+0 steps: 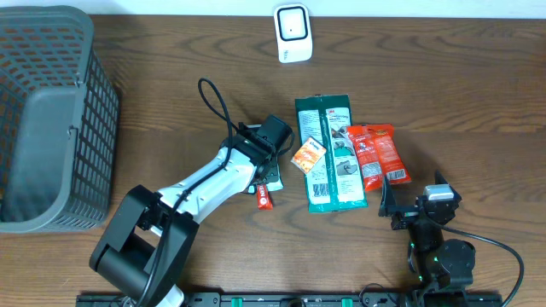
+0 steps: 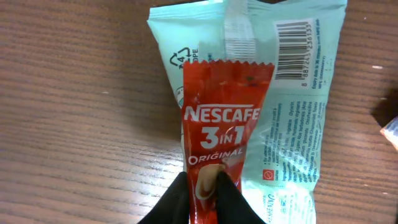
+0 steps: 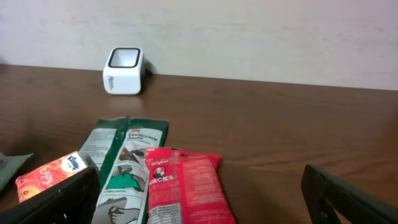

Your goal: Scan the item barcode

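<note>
The Nescafe 3in1 sachet (image 2: 227, 118) is pinched at its lower end by the left gripper (image 2: 203, 188). The black fingers (image 2: 177, 202) are closed tight on both sides of it. The sachet is seen lying flat with its name side up. Its long side runs straight away from the fingers, and its zigzag top end is pointed away from them. It is laid across a pale green packet (image 2: 292, 124), whose barcode is seen beside the sachet's top end.

From overhead, only one red end of the sachet (image 1: 264, 198) is seen. It is poked out from under the left arm toward the front edge of the worktop (image 1: 444, 94). It is found near the middle of the worktop, just left of a long green pack (image 1: 331, 153). A small orange pack (image 1: 309, 156) and red Jacks packs (image 1: 375, 155) are laid by that green pack.

The white barcode scanner (image 1: 292, 32) is stood at the far edge, well apart from the sachet. A grey basket (image 1: 51, 119) is set at the left edge. The right gripper (image 1: 416, 205) is held wide open near the front edge, and nothing is held in it.
</note>
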`<state>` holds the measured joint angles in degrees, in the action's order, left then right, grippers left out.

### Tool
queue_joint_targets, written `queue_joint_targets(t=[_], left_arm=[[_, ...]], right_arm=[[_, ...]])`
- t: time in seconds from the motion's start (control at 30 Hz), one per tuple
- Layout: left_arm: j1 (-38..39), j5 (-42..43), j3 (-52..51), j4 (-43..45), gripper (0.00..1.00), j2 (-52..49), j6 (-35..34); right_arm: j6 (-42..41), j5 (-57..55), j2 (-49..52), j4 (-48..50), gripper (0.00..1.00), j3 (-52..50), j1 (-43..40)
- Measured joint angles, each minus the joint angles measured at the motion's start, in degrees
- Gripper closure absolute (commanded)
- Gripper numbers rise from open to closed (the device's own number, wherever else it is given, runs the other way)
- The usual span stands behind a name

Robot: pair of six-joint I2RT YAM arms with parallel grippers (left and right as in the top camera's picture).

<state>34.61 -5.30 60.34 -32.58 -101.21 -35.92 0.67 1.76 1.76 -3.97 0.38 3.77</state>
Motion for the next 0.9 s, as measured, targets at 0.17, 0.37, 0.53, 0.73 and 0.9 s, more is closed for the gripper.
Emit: queue_joint_targets(t=[0.17,0.37,0.53,0.73,0.9], left_arm=[[0.00,-0.02,0.00,-0.22,0.92,0.72,0.11],[0.00,0.00,0.00,-0.22,0.92,2.08,-0.02],[0.00,-0.04,0.00,-0.22,0.93,3.72,0.94],[0.00,-4.09,0.00,-2.36,0.93,3.93,3.23],[0.00,-15.34,-0.07,-9.31,0.93,3.96,4.59]], right_arm=[[0.00,0.00,0.00,0.00,0.01,0.00,0.00],[0.00,0.00,0.00,0.00,0.01,0.00,-0.02],[0.00,0.00,0.00,0.00,0.01,0.00,0.00],[0.00,0.00,0.00,0.00,0.01,0.00,0.00],[0.00,0.00,0.00,0.00,0.01,0.00,0.00]])
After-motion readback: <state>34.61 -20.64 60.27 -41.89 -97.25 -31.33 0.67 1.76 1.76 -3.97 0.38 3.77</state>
